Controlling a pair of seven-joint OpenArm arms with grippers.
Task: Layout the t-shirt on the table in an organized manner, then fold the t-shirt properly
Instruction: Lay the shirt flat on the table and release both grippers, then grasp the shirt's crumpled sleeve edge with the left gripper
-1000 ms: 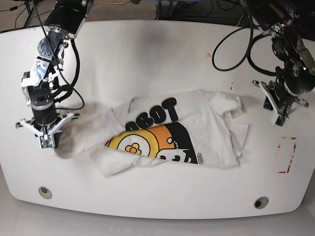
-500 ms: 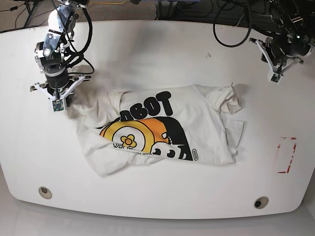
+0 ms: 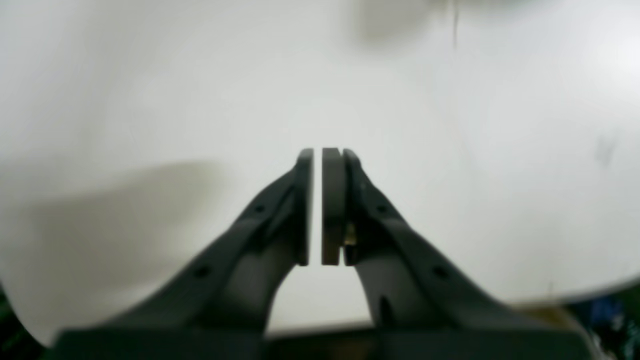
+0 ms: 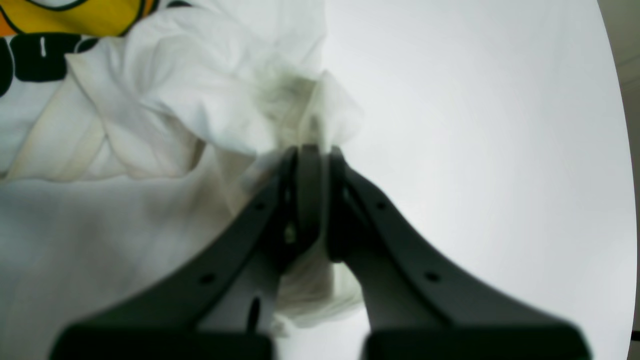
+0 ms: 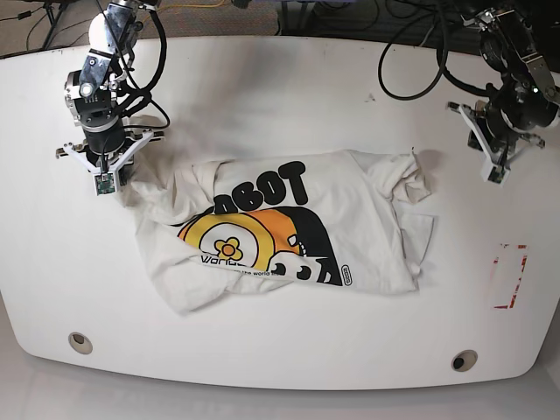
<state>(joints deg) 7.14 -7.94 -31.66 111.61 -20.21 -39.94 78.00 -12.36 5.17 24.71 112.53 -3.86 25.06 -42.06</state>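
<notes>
Nearest us, along the front edge of the table (image 5: 289, 367), we see two round grommet holes (image 5: 80, 342), one toward each front corner, and a red tape rectangle (image 5: 510, 276) on the base view's right side. Just behind them the shirt (image 5: 289, 232) lies crumpled across the middle of the table, graphic side up: a round orange-and-yellow cartoon (image 5: 236, 245), black lettering (image 5: 267, 185) above it and a small square logo (image 5: 347, 275) near the lower hem. Its right part is bunched into folds, and one sleeve is drawn out toward the base view's left. There our right gripper (image 5: 104, 178) is clenched on a pinch of that white cloth; in the right wrist view the fabric (image 4: 305, 125) bulges out past the closed fingers (image 4: 310, 165) and hangs below them. Farther back, on the base view's right, our left gripper (image 5: 495, 171) hangs over bare table, well apart from the shirt. In the left wrist view its pads (image 3: 331, 200) stand a narrow slit apart with nothing between them, only white tabletop (image 3: 450, 150) beneath.
</notes>
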